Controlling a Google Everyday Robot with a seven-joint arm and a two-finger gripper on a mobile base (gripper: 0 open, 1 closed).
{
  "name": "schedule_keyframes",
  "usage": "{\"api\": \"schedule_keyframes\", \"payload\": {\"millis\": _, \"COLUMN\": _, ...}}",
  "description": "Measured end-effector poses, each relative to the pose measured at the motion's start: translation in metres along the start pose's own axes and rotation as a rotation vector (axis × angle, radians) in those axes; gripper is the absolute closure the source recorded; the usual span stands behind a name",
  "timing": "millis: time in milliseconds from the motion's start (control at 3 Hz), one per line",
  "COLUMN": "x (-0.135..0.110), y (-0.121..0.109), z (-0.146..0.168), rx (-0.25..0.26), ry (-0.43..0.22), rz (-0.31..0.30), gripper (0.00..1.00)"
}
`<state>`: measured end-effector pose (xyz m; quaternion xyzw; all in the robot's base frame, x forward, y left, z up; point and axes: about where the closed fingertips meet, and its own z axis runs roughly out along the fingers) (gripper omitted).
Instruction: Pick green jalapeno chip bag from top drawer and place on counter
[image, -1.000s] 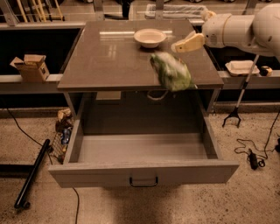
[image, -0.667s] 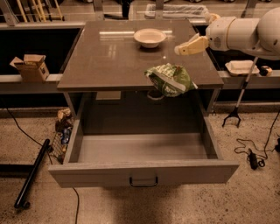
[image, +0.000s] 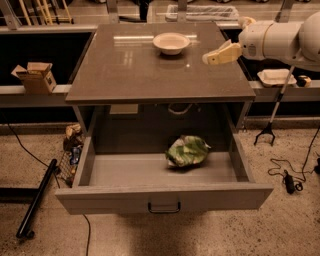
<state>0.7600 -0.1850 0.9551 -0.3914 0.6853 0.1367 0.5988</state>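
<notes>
The green jalapeno chip bag (image: 187, 151) lies crumpled inside the open top drawer (image: 165, 197), right of its middle, about halfway back. The drawer is pulled fully out, its dark handle at the front centre. The counter (image: 135, 70) is the glossy grey-brown slab above the drawer. My gripper (image: 221, 54) hangs over the counter's right edge, pointing left, well above and apart from the bag. It holds nothing.
A white bowl (image: 171, 43) sits on the counter at the back. A cardboard box (image: 35, 76) is on the left shelf, a white tray (image: 276, 76) on the right shelf. Cables, a black pole (image: 37, 197) and clutter lie on the floor.
The bag was at the counter's front edge near the gripper; it has fallen into the drawer. The gripper has pulled slightly right.
</notes>
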Motion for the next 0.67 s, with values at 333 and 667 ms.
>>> {"api": "schedule_keyframes", "payload": {"millis": 333, "x": -0.0003, "y": -0.0006, "z": -0.0062, "rx": 0.018, "ry": 0.001, "rz": -0.004, "gripper": 0.00}}
{"api": "schedule_keyframes", "payload": {"millis": 667, "x": 0.0041, "y": 0.0068, "z": -0.0065, "rx": -0.026, "ry": -0.025, "rz": -0.003, "gripper": 0.00}}
